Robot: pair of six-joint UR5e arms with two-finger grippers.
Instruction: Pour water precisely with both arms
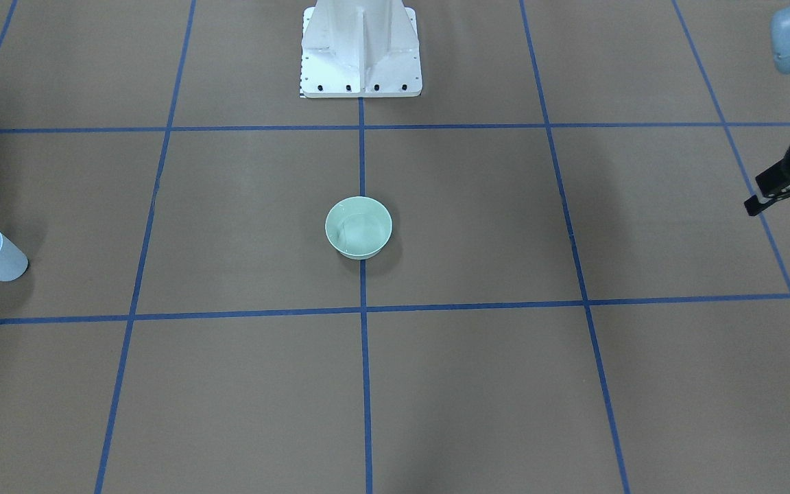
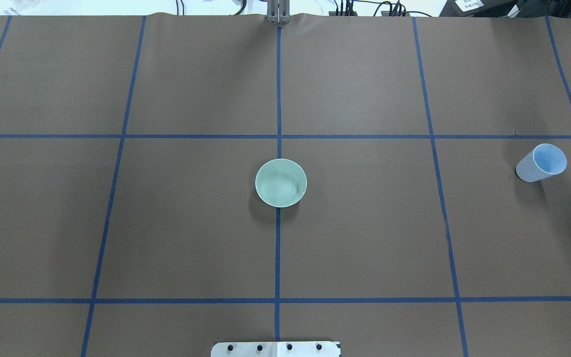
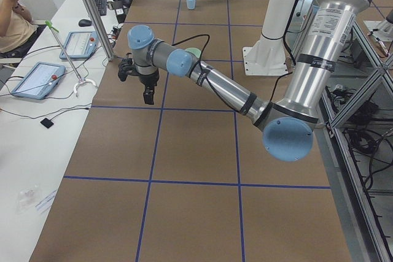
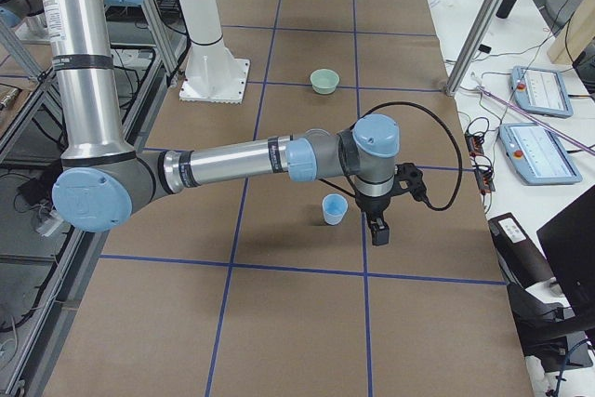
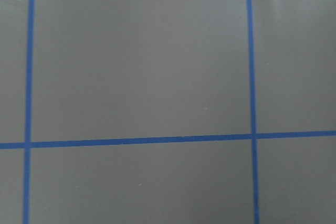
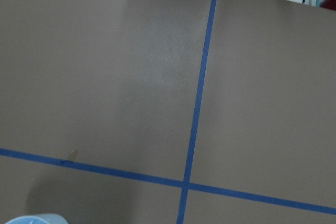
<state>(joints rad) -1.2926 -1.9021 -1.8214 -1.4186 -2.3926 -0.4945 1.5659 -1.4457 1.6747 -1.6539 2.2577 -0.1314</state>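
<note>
My right gripper, jaw state unreadable, hangs just beside the upright pale-blue cup, far nearer it than my left gripper, jaws apparently spread, while water glints in the green bowl, well apart from both.

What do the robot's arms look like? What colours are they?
The left arm and right arm are shiny silver-grey tubes. They are joined by round pale-blue caps. A thin black cable loops along each one. The left gripper and right gripper are small and black, with two fingers each.
</note>
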